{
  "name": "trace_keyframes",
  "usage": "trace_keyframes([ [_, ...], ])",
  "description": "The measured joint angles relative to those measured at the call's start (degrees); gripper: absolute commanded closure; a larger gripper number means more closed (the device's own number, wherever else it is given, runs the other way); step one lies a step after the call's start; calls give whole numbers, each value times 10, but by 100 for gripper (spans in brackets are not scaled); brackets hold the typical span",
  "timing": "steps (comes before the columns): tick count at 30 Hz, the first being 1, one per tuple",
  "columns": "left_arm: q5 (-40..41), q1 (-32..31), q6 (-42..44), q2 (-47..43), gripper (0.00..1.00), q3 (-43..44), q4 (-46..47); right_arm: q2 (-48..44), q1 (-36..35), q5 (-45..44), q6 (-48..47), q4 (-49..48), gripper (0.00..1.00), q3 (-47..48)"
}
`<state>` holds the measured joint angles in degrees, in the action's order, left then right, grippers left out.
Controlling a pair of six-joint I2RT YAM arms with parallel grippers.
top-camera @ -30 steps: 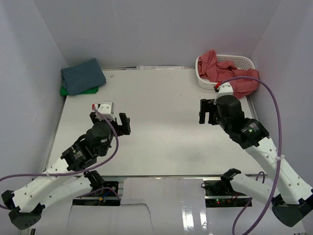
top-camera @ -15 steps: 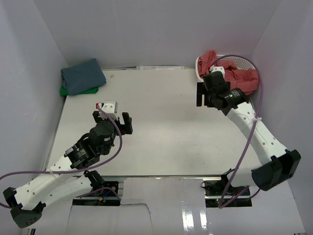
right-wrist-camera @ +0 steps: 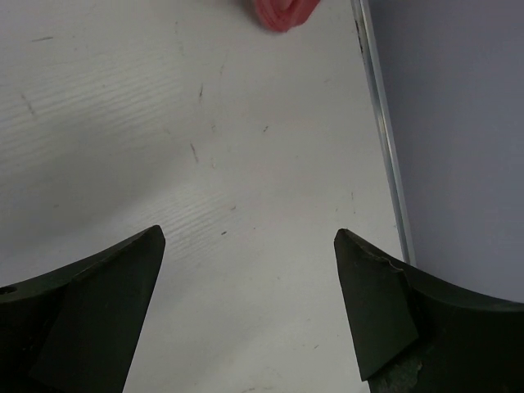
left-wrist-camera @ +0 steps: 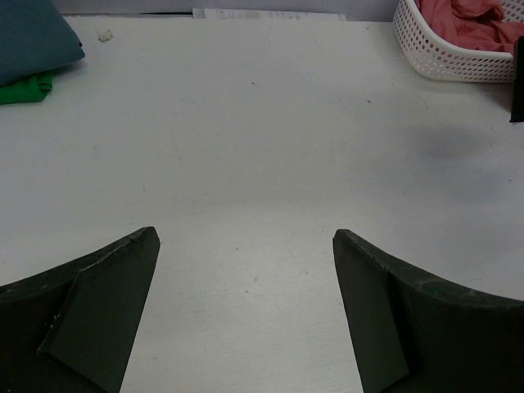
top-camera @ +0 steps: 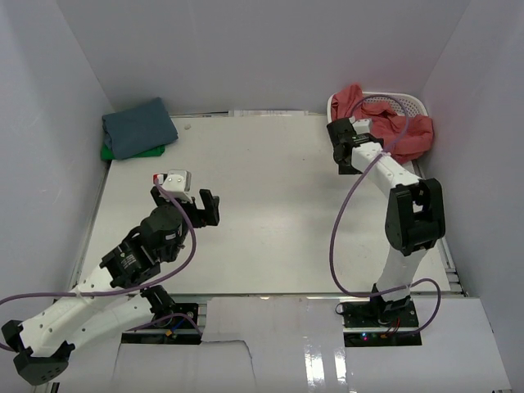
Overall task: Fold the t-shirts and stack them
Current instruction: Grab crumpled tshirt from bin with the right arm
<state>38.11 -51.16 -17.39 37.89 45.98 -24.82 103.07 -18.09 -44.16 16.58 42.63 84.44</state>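
The coral-red t-shirt [top-camera: 385, 123] lies crumpled in the white mesh basket [top-camera: 413, 101] at the back right and hangs over its front rim. It also shows in the left wrist view [left-wrist-camera: 467, 20], and a tip of it in the right wrist view [right-wrist-camera: 282, 12]. The slate-blue t-shirt [top-camera: 137, 127] lies folded on the bright green t-shirt [top-camera: 106, 152] at the back left; both show in the left wrist view [left-wrist-camera: 33, 37] [left-wrist-camera: 20, 88]. My left gripper [top-camera: 184, 206] [left-wrist-camera: 246, 233] is open and empty over the table's left middle. My right gripper [top-camera: 342, 141] [right-wrist-camera: 246, 233] is open and empty beside the basket's left end.
The basket's wall [left-wrist-camera: 434, 61] stands at the far right in the left wrist view. A metal strip [right-wrist-camera: 383, 155] along the table's edge meets the side wall in the right wrist view. White walls close in the table [top-camera: 270, 196] on three sides.
My right arm has stretched from the table's right middle back to the basket's left end. My left gripper has barely moved.
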Motion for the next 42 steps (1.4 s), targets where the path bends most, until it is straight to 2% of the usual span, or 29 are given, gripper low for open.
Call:
trace_keyframes([
  [4,-2,0,0,-14,2,0,-1,60,4,-67,-7,-30,9,8],
  [13,-2,0,0,-71,2,0,-3,211,16,-188,-34,-69,9,109],
  [21,-2,0,0,-82,2,0,-4,239,36,-211,-89,-178,6,101],
  [27,-2,0,0,-86,2,-1,-4,239,58,-207,-168,-339,6,56],
  [32,-2,0,2,-85,2,-3,-4,238,64,-215,-294,-555,2,-19],
  [36,-2,0,3,-86,2,-3,-4,240,64,-205,-368,-660,21,-40],
  [42,-2,0,4,-85,2,-3,-4,244,73,-188,-385,-684,41,-24],
])
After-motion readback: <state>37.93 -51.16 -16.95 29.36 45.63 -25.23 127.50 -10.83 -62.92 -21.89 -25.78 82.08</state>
